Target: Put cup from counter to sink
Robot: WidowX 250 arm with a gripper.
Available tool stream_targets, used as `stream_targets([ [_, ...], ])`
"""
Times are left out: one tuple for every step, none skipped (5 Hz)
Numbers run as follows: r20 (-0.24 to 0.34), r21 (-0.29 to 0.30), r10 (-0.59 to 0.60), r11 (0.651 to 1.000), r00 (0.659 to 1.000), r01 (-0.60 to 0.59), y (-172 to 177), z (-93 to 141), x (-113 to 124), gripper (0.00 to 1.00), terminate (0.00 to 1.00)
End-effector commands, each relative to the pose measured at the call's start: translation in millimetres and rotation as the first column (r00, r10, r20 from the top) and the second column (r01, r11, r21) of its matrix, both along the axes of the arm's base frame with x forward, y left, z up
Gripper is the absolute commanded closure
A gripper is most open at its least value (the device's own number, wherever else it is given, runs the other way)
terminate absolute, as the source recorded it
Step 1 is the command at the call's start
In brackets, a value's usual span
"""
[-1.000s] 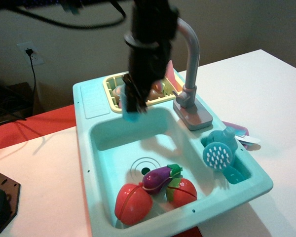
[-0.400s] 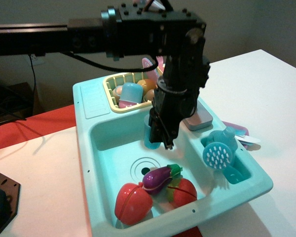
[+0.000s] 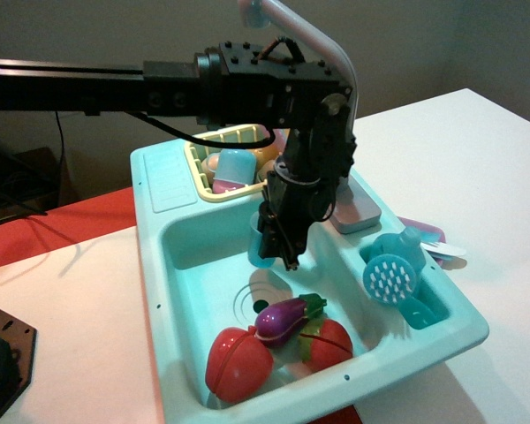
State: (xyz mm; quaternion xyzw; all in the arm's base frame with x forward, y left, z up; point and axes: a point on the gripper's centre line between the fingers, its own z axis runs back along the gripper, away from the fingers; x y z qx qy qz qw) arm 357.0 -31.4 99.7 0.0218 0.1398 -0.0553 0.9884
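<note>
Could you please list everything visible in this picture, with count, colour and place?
cup: one, translucent blue, inside the sink near its back wall, between the jaws
sink: one, light teal, deep basin in the middle of the unit
counter: one, light teal ledge with a ribbed patch, back left
dish rack: one, yellow, back of the unit, holding a paler blue cup and other toys
faucet: one, grey, behind the arm
eggplant: one, purple, front of the sink
red toy fruits: two, front of the sink
scrub brush: one, teal, right side compartment
wall outlet: hidden by the arm
gripper: one, black, lowered into the sink around the cup
</note>
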Motion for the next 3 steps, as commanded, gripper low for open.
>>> stream_targets([
  [0.044,0.035,0.044,0.998,0.998,-0.046,7,27,-5,0.0,0.0],
  [0.042,0.033,0.051,0.998,0.998,-0.053,9,37,-12,0.0,0.0],
  [0.056,0.039,0.047,0.998,0.997,-0.049,16,60,-23,0.0,0.0],
])
